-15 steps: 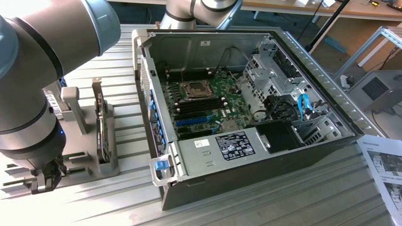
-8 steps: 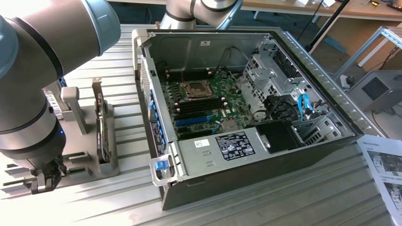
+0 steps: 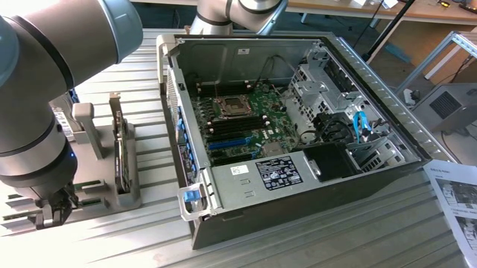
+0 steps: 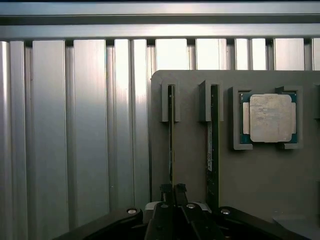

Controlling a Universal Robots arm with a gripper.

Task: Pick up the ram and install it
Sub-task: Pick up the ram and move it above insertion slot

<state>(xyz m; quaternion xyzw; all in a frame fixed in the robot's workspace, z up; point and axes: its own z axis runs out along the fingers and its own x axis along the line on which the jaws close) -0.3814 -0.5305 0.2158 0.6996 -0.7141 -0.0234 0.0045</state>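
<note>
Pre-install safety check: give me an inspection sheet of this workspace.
Surface: ribbed aluminium tabletop.
Job's things: thin green ram stick on edge in grey slotted holder plate; open black computer case with green motherboard.
Clutter: second green stick, square silver processor chip, printed paper sheet.
Grippers: black claw at the middle of the ram stick.
Cables: blue cable inside the case.
Surroundings: wooden desk, grey vented box.
</note>
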